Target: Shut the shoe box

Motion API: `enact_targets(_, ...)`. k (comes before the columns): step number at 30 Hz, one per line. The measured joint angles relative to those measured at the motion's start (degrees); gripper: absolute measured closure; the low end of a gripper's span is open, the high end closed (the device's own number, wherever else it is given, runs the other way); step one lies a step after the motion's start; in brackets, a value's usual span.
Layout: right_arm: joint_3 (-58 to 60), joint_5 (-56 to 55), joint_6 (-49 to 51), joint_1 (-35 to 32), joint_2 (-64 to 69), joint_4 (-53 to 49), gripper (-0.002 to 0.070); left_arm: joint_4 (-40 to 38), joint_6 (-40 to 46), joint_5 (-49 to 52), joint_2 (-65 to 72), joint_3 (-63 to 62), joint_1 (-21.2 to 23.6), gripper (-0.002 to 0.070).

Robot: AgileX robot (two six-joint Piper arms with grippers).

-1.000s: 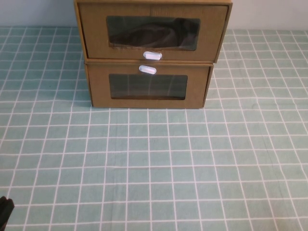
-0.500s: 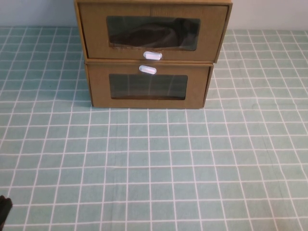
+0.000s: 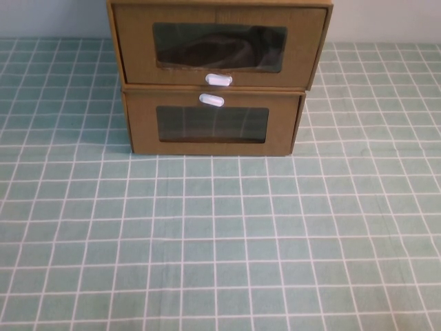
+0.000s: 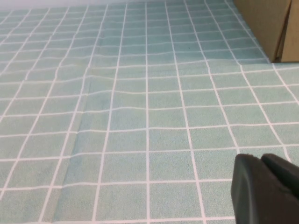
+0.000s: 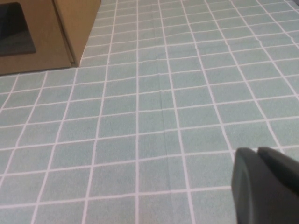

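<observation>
Shoe box [image 3: 213,52]: brown cardboard, drawer style, upper of two stacked boxes at the far middle of the surface. Clear front window with something dark behind it; small white pull tab [image 3: 218,79] just under the window. Its front face stands slightly forward of the box beneath, overhanging that box's top edge.

Lower box [image 3: 212,124]: same brown cardboard, directly under the shoe box and carrying it. White tab [image 3: 211,100] sits above its window. Front face flush with its own sleeve, as far as the high view shows.

Surface [image 3: 220,241]: green cloth with a white grid, a few faint creases. Near half open in the high view.

Left end effector [image 4: 266,189]: out of the high view. In the left wrist view only a dark rounded part shows at the frame corner, low over the cloth; a brown box corner [image 4: 273,25] lies well apart, toward the far edge. Cannot tell whether the fingers are open or closed.

Right end effector [image 5: 266,186]: likewise out of the high view. Right wrist view shows one dark rounded part at the frame corner above the cloth; a box front with dark window [image 5: 42,32] lies well apart. Finger state: cannot tell.

Contact: neither end effector touches either box.
</observation>
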Motion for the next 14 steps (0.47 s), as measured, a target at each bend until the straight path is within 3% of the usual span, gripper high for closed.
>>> enact_targets(14, 0.0, 0.0, 0.0, 0.0, 0.0, 0.0, 0.0687, 0.0, -0.52, 0.51, 0.0, 0.0, 0.31, 0.068)
